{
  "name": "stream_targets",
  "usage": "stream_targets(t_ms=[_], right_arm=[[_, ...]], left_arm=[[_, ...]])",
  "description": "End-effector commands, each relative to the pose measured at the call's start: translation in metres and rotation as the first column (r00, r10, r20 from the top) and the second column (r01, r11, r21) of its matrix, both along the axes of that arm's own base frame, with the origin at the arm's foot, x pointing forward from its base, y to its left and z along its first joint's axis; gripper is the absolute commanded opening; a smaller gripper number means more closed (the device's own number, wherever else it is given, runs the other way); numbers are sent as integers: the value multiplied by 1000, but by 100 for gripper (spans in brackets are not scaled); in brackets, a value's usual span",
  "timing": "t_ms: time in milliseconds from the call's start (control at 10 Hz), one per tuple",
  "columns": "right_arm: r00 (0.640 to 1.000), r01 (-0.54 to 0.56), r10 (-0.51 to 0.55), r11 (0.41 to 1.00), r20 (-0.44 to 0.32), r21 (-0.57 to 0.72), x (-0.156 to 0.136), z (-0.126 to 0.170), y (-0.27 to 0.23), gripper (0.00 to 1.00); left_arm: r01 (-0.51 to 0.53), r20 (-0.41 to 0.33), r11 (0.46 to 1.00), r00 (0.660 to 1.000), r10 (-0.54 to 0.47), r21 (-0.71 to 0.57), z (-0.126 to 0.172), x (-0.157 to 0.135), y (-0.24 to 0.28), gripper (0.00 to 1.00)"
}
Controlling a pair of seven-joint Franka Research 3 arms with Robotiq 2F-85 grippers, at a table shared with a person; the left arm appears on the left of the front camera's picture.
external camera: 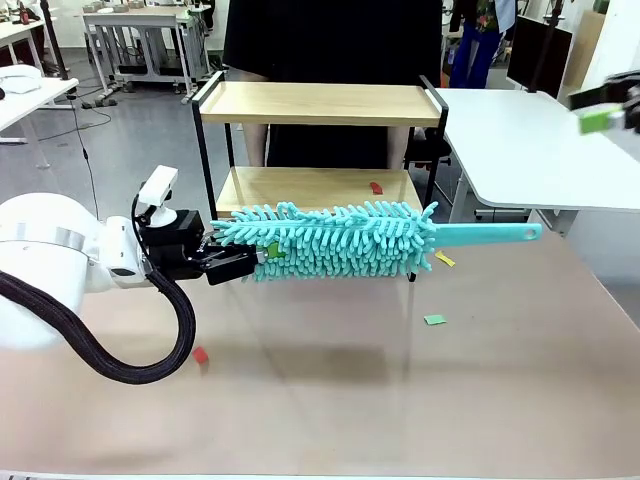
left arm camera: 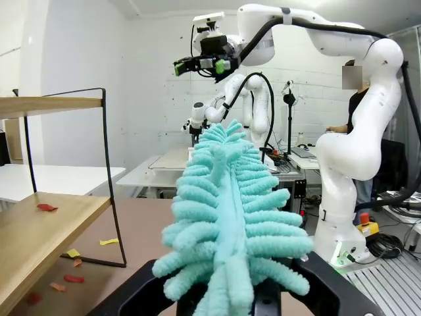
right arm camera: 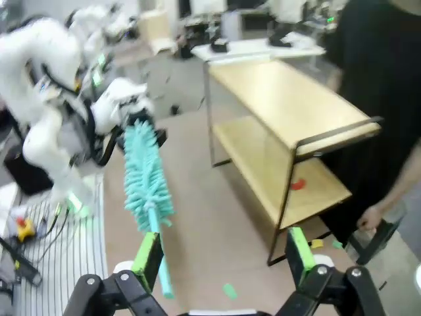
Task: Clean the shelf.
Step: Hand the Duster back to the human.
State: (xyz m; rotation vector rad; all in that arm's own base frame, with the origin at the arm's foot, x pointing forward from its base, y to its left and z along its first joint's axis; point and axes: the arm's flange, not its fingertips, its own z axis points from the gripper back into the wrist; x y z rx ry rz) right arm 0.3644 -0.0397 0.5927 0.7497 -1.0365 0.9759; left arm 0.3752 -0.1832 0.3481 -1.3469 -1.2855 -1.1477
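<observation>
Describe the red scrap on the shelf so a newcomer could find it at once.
Start at the shelf, the wooden two-tier rack in a black frame at the table's far side. Look at its lower board, toward the right end, above the teal duster. The red scrap is the one paper bit on a board; the others lie on the table.

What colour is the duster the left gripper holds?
Teal, head and handle alike: the duster, shut in the left gripper, shows best in the front view.

The right gripper was cut off at the front view's right edge. The duster's fluffy head hid the left gripper's fingertips and part of the shelf's lower board. The right wrist view was motion-blurred, but the paper scraps were still distinct enough to identify.
</observation>
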Motion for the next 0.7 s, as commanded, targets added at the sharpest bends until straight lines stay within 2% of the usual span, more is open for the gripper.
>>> stream_targets(t_ms=[0,100,200,400,600], right_arm=[[988,144,-149,981,30,128,-10,-3,-12,100],[983,177,-182,972,20,155,-10,-6,-20,100],[997,78,-79,995,4,67,-4,3,-21,100],[997,78,-79,995,4,67,-4,3,-21,100],[997,78,-79,995,4,67,-4,3,-21,100]], left_arm=[[9,13,1000,1000,-9,-3,3,-1,0,0],[9,13,1000,1000,-9,-3,3,-1,0,0],[0,0,1000,1000,0,0,0,0,0,18],[-145,51,988,988,148,-46,46,-4,32,18],[-307,85,943,944,319,-127,110,-11,65,18]])
